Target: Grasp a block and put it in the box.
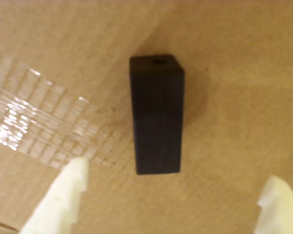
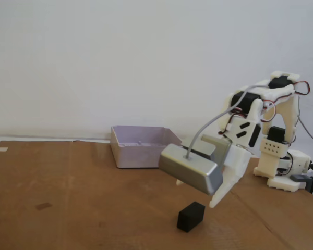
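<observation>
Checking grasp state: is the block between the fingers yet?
No. In the wrist view the black block lies on the cardboard ahead of the open gripper.

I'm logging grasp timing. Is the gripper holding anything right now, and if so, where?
Nothing is held. The gripper is open, its fingers spread apart above the block, which lies untouched on the cardboard surface.

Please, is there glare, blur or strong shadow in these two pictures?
Wrist view: warm, slightly soft; bright glare on the tape at left, and a faint shadow right of the block; the open tool tips look blurred. Fixed view: even, cooler light, sharp enough; the block has only a soft shadow, and the metallic camera housing shows a mild sheen.
</observation>
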`<action>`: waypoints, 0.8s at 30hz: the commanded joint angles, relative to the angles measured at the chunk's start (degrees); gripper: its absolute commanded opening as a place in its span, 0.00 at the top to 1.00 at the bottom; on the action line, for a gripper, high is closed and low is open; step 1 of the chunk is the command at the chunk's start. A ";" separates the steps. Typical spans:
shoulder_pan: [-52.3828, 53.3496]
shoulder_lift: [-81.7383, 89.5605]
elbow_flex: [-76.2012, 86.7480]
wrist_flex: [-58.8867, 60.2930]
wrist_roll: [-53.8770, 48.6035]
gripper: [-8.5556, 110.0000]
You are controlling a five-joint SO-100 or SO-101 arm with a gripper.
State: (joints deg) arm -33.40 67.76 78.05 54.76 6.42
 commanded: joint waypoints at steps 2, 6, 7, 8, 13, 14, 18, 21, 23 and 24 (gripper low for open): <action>-0.09 1.14 -4.39 -2.46 0.79 0.57; -0.26 0.53 -4.39 -2.55 0.79 0.57; -0.35 0.44 -4.39 -2.55 0.79 0.57; -0.44 0.35 -4.31 -2.90 0.79 0.57; -0.35 -0.70 -4.04 -6.50 2.29 0.57; -0.26 -1.23 -4.31 -6.42 2.29 0.57; -0.35 -2.11 -4.31 -6.50 1.76 0.57; -0.53 -2.72 -4.31 -6.50 1.49 0.57; -0.62 -2.81 -4.31 -6.50 1.41 0.57; -0.62 -2.81 -4.22 -6.50 1.32 0.57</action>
State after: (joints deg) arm -33.40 62.58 78.05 50.27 8.00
